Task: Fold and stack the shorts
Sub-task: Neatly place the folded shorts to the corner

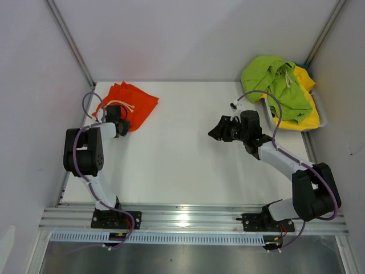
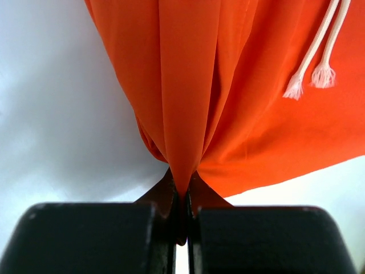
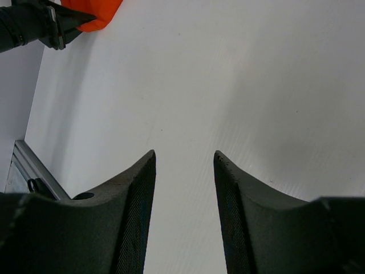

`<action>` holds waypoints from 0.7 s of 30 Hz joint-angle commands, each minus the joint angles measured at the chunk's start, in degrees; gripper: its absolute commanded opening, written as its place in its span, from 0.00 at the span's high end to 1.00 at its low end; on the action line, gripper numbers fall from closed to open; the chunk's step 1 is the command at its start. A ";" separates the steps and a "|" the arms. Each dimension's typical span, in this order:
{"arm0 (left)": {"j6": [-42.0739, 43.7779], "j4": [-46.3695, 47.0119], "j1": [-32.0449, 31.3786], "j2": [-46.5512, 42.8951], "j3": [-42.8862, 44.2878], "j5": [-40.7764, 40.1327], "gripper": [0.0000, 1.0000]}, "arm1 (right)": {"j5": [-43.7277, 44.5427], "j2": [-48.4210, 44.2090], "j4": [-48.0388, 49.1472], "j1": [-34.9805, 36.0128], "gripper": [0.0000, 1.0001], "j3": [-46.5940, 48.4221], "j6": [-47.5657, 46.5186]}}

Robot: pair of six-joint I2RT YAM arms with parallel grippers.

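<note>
One fold of orange shorts (image 2: 228, 85) pinched in left claw (image 2: 181, 197), rest cut off; right claw (image 3: 183, 162) gapes empty

The crumpled orange fabric shorts (image 1: 130, 105) lie at the far left of the flat white worktop (image 1: 182, 165), well apart from the shallow white plastic bin (image 1: 321, 114) in the far right corner. In that bin the lime green fabric shorts (image 1: 274, 83) lie on top of the yellow fabric shorts (image 1: 302, 123). The left end effector (image 1: 121, 127) sits at the orange shorts' near edge, a fold pinched between its jaws. The right end effector (image 1: 215, 133) hangs over bare worktop, right of centre.
</note>
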 commanded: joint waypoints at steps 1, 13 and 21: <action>-10.41 1.52 -3.24 -3.00 -3.28 -4.73 1.00 | -0.48 -1.94 2.49 -0.30 0.53 -0.14 0.19; -29.93 0.63 -9.31 4.02 5.95 -12.40 1.00 | -0.75 -2.11 2.49 -0.74 0.52 -0.40 0.19; -33.89 4.07 -7.99 8.24 10.07 -16.27 1.00 | -1.19 -2.55 2.40 -1.18 0.53 -0.23 0.28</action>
